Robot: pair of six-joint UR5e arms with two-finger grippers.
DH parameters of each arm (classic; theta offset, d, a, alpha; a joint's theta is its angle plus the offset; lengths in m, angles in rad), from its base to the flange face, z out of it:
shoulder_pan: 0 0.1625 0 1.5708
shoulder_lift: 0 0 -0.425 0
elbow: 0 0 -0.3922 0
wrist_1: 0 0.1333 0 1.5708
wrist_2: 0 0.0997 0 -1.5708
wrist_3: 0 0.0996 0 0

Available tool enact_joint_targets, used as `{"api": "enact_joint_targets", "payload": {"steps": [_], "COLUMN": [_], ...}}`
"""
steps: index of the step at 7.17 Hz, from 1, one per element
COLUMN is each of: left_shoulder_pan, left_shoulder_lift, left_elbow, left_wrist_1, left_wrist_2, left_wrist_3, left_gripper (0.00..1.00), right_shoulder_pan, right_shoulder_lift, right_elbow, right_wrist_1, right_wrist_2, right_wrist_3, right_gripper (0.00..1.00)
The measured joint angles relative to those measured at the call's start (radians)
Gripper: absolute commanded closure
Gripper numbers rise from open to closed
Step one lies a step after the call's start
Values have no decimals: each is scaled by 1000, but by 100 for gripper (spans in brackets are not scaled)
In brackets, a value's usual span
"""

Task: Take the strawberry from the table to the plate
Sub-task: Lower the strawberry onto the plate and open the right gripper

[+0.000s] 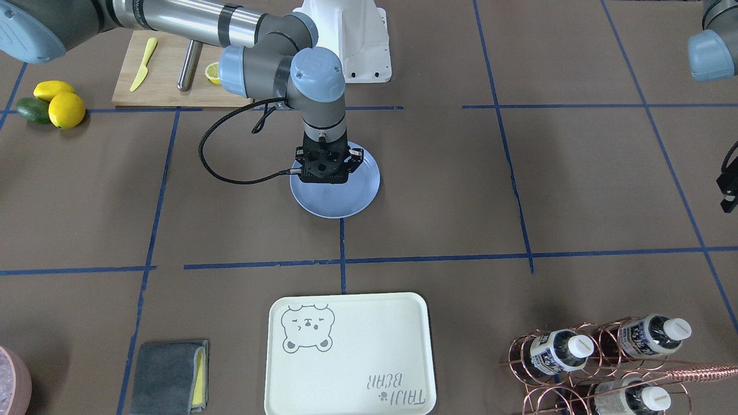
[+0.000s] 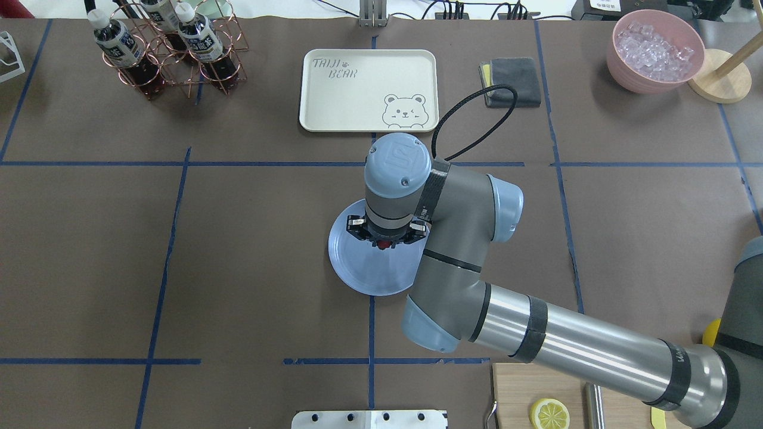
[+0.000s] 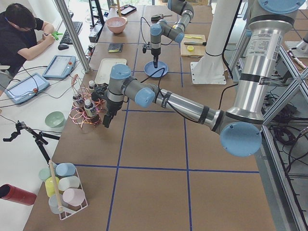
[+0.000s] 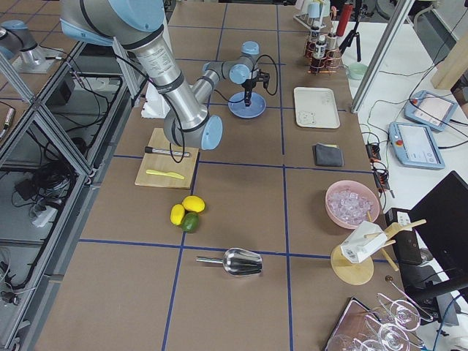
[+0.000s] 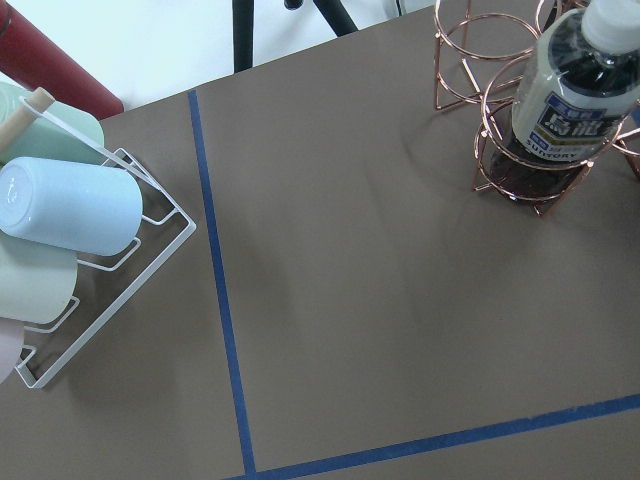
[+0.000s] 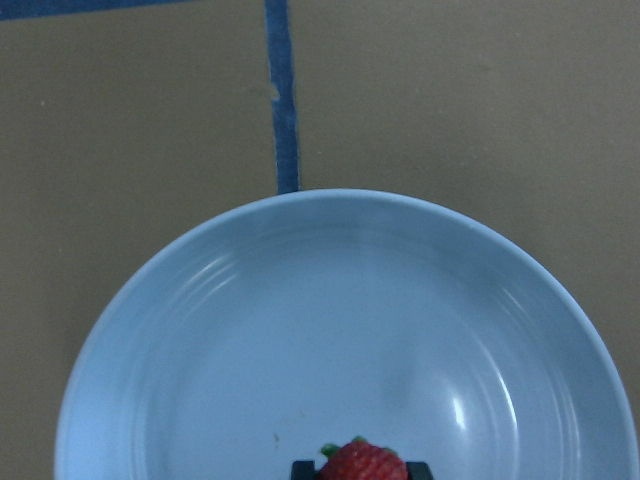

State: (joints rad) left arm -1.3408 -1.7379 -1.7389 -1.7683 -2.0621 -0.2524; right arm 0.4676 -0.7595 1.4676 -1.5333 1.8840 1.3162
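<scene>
Red, small and probably soft, the strawberry (image 6: 365,462) sits clamped at its widest part in the right gripper (image 2: 385,243) over the plate (image 6: 200,300), calling for light force; left gripper (image 3: 106,120) finger state cannot be told.

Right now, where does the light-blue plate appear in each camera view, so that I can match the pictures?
Front-facing: the plate is near the centre.
Overhead: plate just below the centre.
Exterior left: plate far away, top middle.
Exterior right: plate far away, top middle.
Left wrist: not in it.
Right wrist: plate fills the lower half.
Shared landmark: the cream bear tray, in all four exterior views.
</scene>
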Motion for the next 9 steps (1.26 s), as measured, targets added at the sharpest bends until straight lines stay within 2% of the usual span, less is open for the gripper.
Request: {"api": "enact_joint_targets", "payload": {"steps": [1, 2, 3, 4, 6, 8, 9], "left_shoulder_pan": [-2, -2, -3, -3, -3, -3, -3], "left_shoulder_lift": [0, -1, -1, -2, -2, -2, -2], "left_elbow": [3, 5, 6, 7, 8, 13, 14], "left_wrist_1": [0, 0, 0, 0, 0, -1, -1], "left_wrist_2": [-1, -1, -1, -1, -1, -1, -1], "left_wrist_3": [3, 5, 5, 5, 5, 5, 5], "left_gripper": [0, 0, 0, 0, 0, 0, 0], "right_shoulder_pan": [-1, -1, -2, -3, -2, 14, 34], "right_shoulder_lift": [8, 11, 11, 12, 12, 6, 1], "right_elbow": [-10, -16, -31, -50, -53, 5, 77], "right_wrist_1": [1, 11, 38, 70, 94, 61, -22], "right_wrist_2": [-4, -6, -7, -8, -6, 0, -1], "right_wrist_3": [0, 0, 0, 2, 5, 4, -1], "right_gripper": [87, 52, 3, 0, 0, 0, 0]}}
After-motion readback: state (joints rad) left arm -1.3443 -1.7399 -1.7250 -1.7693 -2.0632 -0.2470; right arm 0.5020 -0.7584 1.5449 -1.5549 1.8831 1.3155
